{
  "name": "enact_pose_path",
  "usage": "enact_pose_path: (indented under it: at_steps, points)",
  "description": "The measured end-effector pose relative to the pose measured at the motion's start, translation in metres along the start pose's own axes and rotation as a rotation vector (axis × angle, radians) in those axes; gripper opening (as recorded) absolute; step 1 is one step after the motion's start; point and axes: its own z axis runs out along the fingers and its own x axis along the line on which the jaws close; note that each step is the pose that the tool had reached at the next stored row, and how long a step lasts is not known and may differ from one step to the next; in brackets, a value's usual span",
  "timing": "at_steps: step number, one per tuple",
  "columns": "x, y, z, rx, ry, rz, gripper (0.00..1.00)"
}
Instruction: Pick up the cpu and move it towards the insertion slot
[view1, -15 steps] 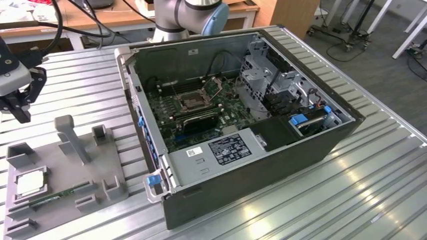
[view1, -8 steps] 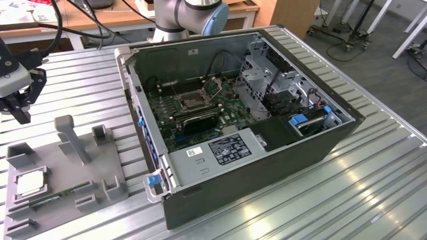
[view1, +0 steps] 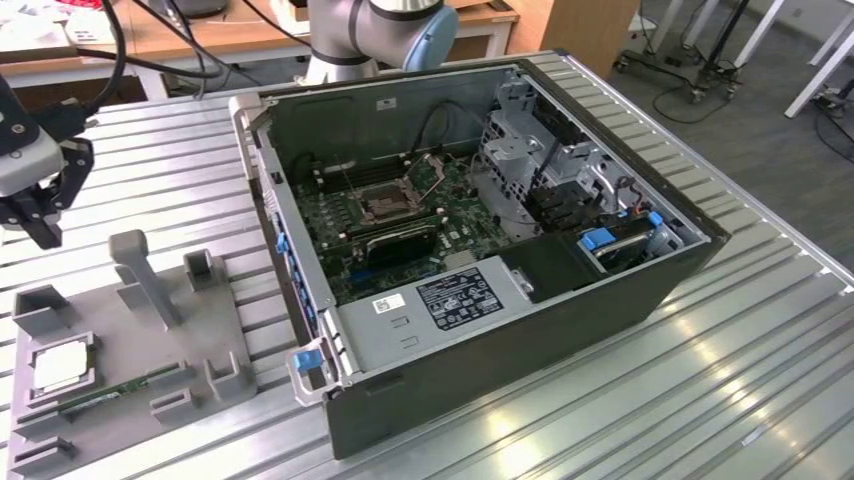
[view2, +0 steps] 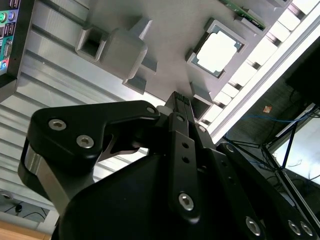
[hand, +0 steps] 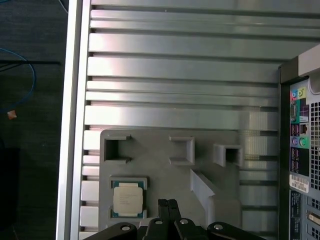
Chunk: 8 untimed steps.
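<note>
Silvery-beige, the cpu (hand: 128, 199) is lying flat in a square recess of the grey holder (hand: 160, 175) on the ribbed tabletop (hand: 175, 70). The pincer (hand: 168, 206) is hovering near it, clenched and empty. The insertion slot (view1: 387, 205) is sitting inside the open computer case (view1: 641, 290).

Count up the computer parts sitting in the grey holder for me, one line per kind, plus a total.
cpu: 1
memory stick: 1
Total in the grey holder: 2
</note>
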Motion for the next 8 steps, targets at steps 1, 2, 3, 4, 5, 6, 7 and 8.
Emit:
enact_pose_path:
  at_steps: [1, 2, 3, 4, 5, 6, 7, 8]
  points:
    - [0.0000, 0.0000, 0.0007, 0.0002, 0.0002, 0.000, 0.11]
    - [0.0000, -0.0001, 0.0016, 0.0002, 0.0003, 0.000, 0.11]
    - [0.0000, -0.0001, 0.0027, 0.0001, 0.0002, 0.000, 0.11]
    - [0.0000, -0.0001, 0.0036, 0.0001, 0.0002, 0.000, 0.11]
    - [0.0000, -0.0002, 0.0045, 0.0002, 0.0002, 0.000, 0.11]
    - [0.0000, -0.0002, 0.0053, 0.0001, 0.0002, 0.000, 0.11]
    - [0.0001, -0.0003, 0.0062, 0.0002, 0.0002, 0.000, 0.11]
    - [0.0001, -0.0005, 0.0069, 0.0002, 0.0002, 0.000, 0.11]
